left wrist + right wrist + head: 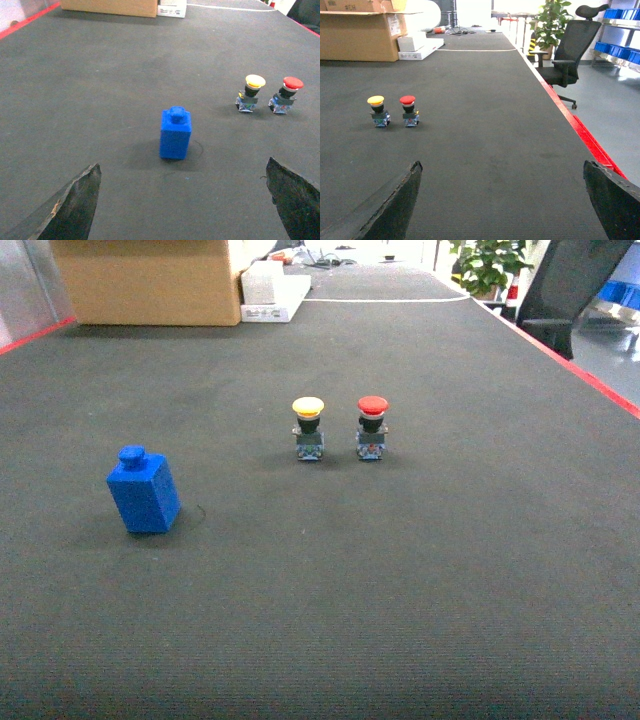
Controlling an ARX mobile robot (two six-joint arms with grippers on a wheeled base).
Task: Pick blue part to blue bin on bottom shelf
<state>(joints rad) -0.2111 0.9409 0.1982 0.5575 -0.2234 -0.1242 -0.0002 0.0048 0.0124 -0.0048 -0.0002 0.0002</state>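
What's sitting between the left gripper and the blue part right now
Nothing. In the left wrist view, only bare dark mat lies between the open left gripper and the blue part, which stands upright ahead of the fingertips.

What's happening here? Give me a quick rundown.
Nothing is being held yet. The blue part stands upright on the dark mat, untouched, with the left gripper open and pointed at it from a short way back. The right gripper is also open, over bare mat. A yellow-capped push button and a red-capped push button stand side by side further off. Blue bins on a shelf are in view.
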